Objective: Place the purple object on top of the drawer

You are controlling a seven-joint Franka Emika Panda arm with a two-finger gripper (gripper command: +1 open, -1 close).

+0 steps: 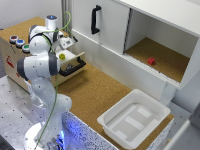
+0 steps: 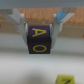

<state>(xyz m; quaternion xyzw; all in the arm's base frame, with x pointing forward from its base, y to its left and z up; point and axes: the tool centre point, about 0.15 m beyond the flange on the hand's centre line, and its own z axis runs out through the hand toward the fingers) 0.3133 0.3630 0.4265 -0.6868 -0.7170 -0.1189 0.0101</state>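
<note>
Over the wooden box (image 1: pixel 22 52) at about 10 o'clock in the exterior view, the gripper (image 2: pixel 39 31) is clamping a purple block (image 2: pixel 39 40) with yellow letters. The drawer (image 1: pixel 70 64) is sitting pulled open with a yellow thing (image 1: pixel 62 56) inside. White cabinet (image 1: pixel 150 35) at 2 o'clock is holding a red block (image 1: pixel 151 61), and the white tub (image 1: pixel 134 118) is sitting at 5 o'clock.

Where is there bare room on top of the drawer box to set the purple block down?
The purple block sits clamped between the fingers. On the drawer box, the cork top beyond the coloured buttons, toward the back wall, is bare. The edge with the buttons is crowded, and the arm hides the part above the open drawer.
</note>
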